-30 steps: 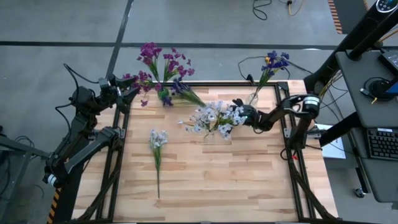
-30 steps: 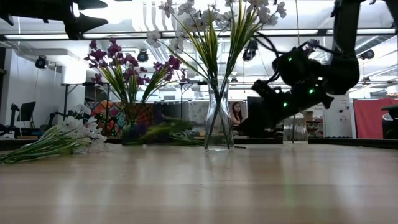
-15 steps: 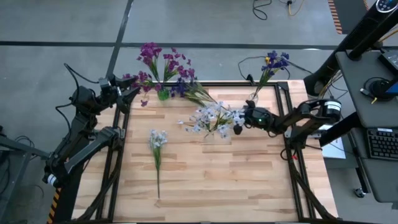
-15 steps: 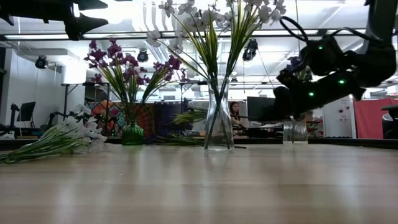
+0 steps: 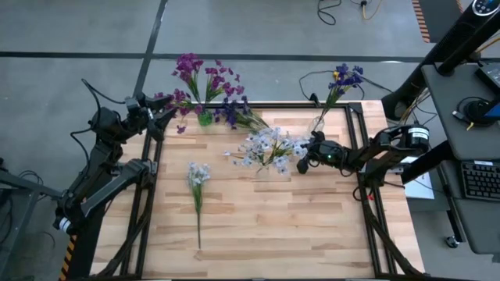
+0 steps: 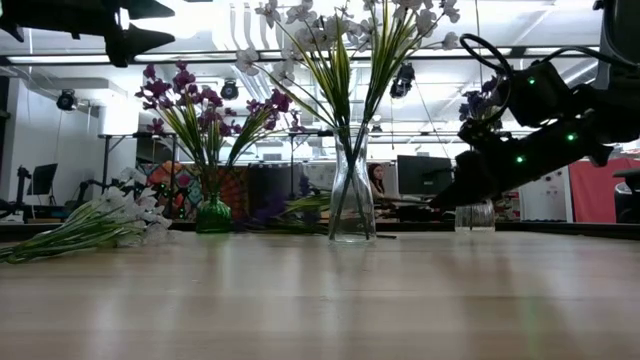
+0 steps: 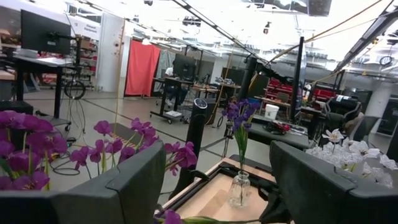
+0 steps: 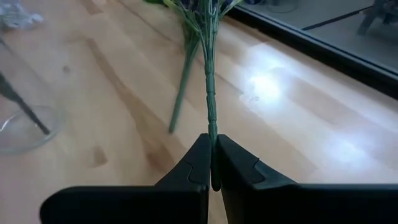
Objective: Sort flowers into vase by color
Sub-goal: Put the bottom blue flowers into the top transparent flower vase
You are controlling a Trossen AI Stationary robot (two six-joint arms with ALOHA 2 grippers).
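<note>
On the wooden bench [image 5: 266, 211], the right pincer [image 8: 213, 169] is clenched on a green flower stem [image 8: 210, 93] whose blue-violet blossoms [image 5: 228, 112] lie near the green vase [image 5: 205, 119]. Judgement: lift it clear of the white bouquet's vase [image 6: 351, 200], then carry it to the far clear vase [image 5: 319, 122] holding blue. The left pincer [image 7: 205, 186] waits released at the bench's far-left corner.

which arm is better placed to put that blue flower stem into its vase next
The right. Its gripper is already shut on the blue flower stem, near the small clear vase holding blue flowers. The left gripper waits open at the table's far left corner.
</note>
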